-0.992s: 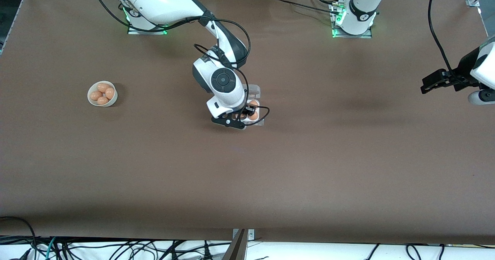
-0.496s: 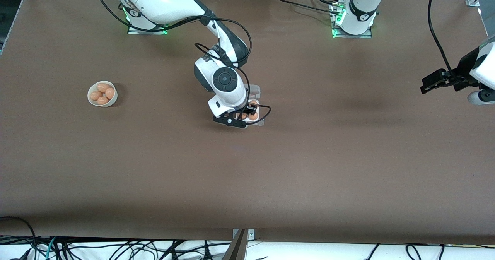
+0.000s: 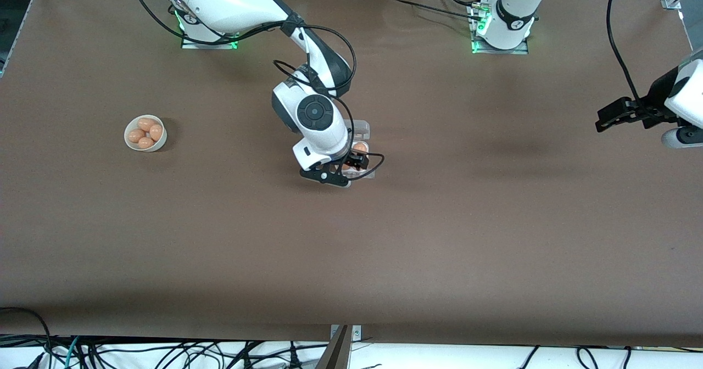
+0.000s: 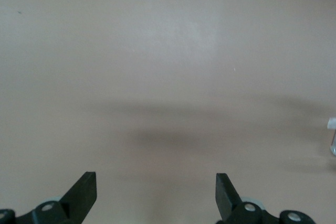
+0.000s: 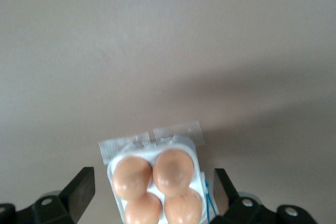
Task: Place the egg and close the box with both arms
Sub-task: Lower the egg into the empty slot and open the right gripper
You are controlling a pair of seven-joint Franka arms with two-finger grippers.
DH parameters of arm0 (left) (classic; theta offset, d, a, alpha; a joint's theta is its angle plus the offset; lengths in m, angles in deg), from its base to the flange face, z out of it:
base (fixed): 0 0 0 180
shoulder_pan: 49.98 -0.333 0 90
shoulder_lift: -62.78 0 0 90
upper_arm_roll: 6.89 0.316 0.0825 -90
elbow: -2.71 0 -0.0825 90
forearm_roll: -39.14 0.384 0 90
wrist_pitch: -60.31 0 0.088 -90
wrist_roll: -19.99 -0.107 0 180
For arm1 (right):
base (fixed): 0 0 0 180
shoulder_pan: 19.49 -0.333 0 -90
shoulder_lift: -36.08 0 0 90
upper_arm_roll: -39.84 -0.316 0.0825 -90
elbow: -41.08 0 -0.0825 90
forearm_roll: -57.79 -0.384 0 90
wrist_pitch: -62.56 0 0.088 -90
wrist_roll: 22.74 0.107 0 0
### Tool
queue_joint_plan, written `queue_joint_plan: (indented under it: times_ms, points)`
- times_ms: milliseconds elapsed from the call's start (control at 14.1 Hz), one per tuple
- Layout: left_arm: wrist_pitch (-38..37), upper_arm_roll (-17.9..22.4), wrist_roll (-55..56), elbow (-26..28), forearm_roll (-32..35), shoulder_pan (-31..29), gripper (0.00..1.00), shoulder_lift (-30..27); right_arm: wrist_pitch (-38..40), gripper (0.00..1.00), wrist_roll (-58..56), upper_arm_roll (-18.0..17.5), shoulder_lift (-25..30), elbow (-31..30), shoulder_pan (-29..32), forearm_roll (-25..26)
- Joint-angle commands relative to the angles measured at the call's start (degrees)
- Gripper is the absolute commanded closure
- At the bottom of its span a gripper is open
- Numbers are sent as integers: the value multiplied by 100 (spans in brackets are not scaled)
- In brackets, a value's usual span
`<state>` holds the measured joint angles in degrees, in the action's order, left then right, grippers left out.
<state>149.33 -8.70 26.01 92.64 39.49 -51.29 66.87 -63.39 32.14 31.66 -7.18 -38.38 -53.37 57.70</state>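
Note:
The box point(image 5: 118, 153) sits mid-table, its whitish tray filled with several tan eggs point(image 5: 173, 169) and its clear lid point(image 5: 176, 131) lying open beside the tray. In the front view the box point(image 3: 369, 172) is half hidden under the right arm's hand, and one egg point(image 3: 360, 147) and the lid point(image 3: 361, 129) still show. My right gripper point(image 5: 152, 190) hangs open just above the tray with a finger on either side, holding nothing. Over bare table at the left arm's end, my left gripper point(image 3: 607, 119) waits, open point(image 4: 156, 187) and empty.
A round white bowl point(image 3: 132, 144) holding several more eggs stands toward the right arm's end of the table. Black cables point(image 3: 379, 163) loop off the right arm's wrist close to the box. Cables lie along the table's front edge point(image 3: 165, 352).
My right gripper has opened over the box, and its hand has shifted slightly. The left arm has hardly moved.

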Motion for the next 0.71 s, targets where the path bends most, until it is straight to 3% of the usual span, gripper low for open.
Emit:
queue_joint_plan:
  times_ms: [0, 212, 354, 638]
  points:
    - [-428, -205, -31, -81, -95, 270, 4, 84, 88, 0, -502, 10, 10, 150, 327, -9]
    - [-1078, -345, 74, -89, -832, 394, 37, 162, 167, 0, -1101, 80, 89, 107, 671, 9]
    - [-1395, -486, 372, -81, -1194, 446, 51, 250, 386, 0, -1242, 378, 203, 107, 698, 17]
    - [-1564, -952, 1120, -89, -1239, 1043, 80, 680, 1176, 0, -2198, 1054, 475, 107, 707, -26]
